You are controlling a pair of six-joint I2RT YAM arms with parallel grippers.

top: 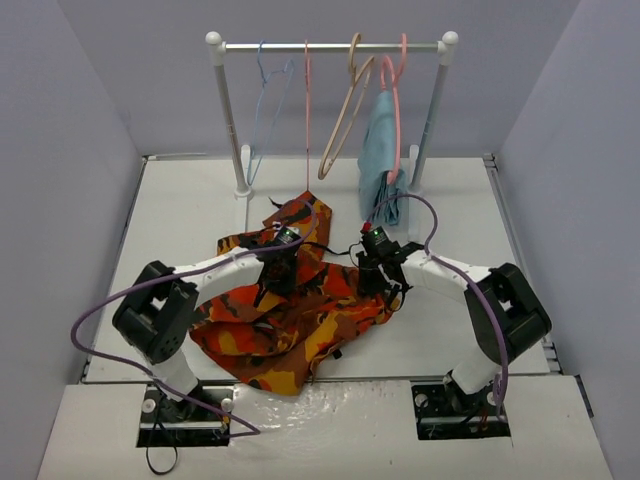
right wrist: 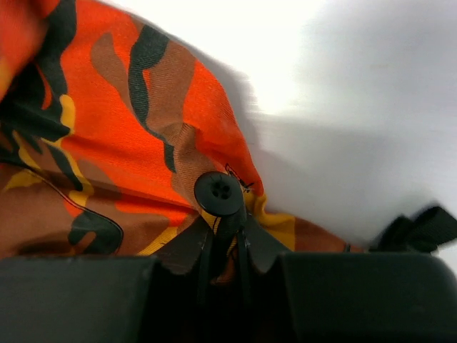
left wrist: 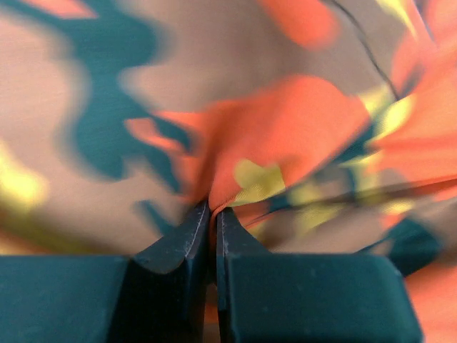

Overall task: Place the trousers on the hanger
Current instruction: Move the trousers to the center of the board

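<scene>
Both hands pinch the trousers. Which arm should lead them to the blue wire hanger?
Left, probably. The left hand, shut on the trousers, sits nearer the hanger at the rail's left end; right hand grips by the button, farther right.

Left gripper (left wrist: pixel 213 218) fingers (left wrist: pixel 182 246) pinch a trousers (left wrist: pixel 285 128) fold.

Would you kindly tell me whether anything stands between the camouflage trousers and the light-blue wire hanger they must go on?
Nothing visible blocks the way. The orange, red and brown camouflage fabric trousers lie on the table before the rack; the thin light-blue wire hanger hangs above, a thin pink hanger close beside it.
</scene>
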